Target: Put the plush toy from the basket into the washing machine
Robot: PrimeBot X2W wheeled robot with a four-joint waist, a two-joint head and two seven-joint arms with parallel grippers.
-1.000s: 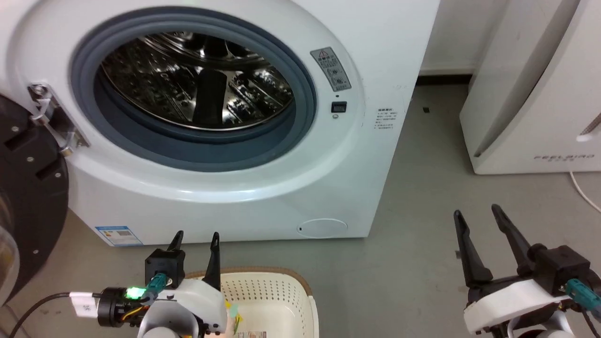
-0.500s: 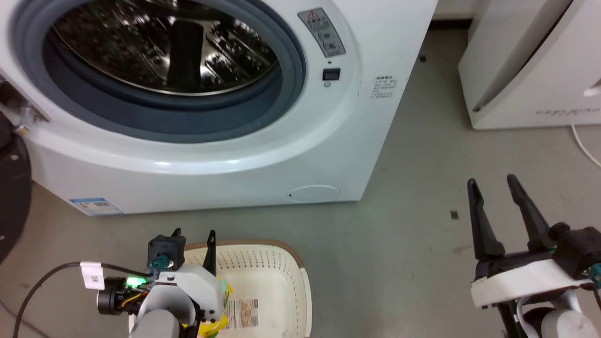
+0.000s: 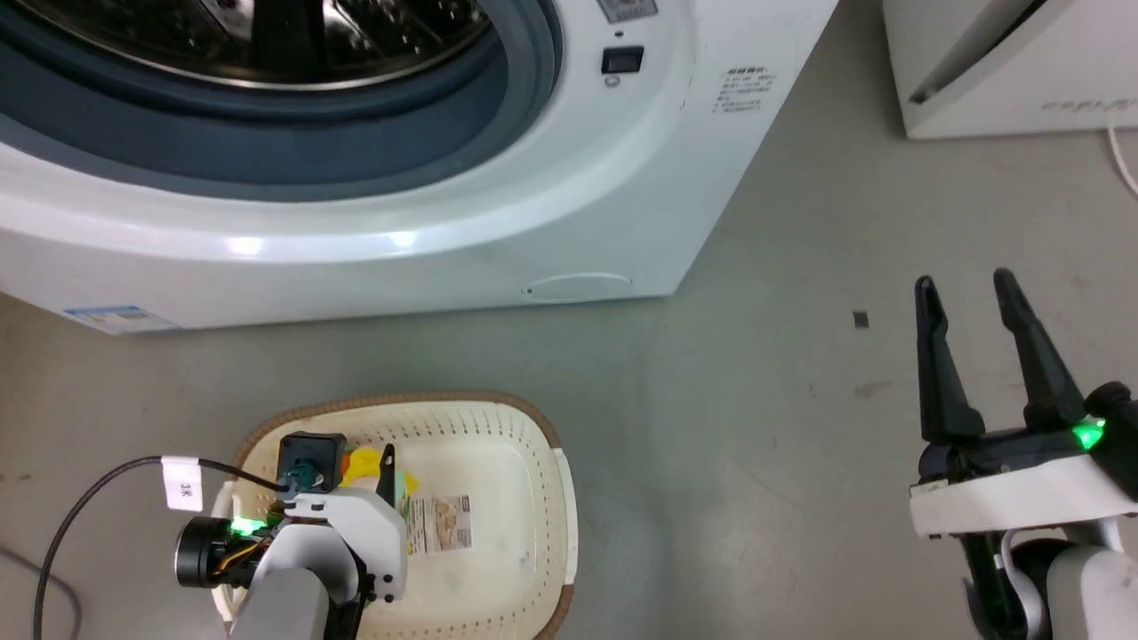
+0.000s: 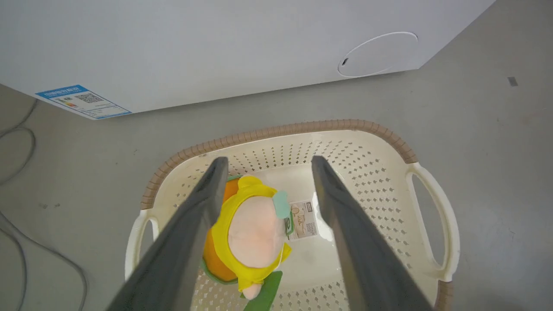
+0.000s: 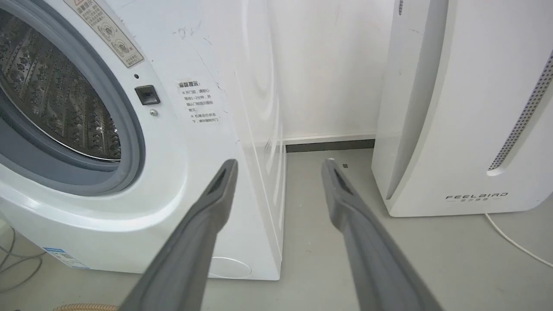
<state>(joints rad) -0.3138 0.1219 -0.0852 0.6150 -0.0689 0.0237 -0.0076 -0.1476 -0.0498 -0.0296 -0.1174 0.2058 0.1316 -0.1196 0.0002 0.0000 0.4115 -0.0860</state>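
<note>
Left fingers (image 4: 190, 229) lower, over plush toy (image 4: 255, 229)

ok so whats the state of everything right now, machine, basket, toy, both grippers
washing machine: porthole open, visible part of drum empty
basket: upright on the floor in front of the machine, holding the toy
plush toy: lying in the basket, not gripped
left gripper: open, above the basket, aimed at the toy
right gripper: open, empty, over the floor
</note>
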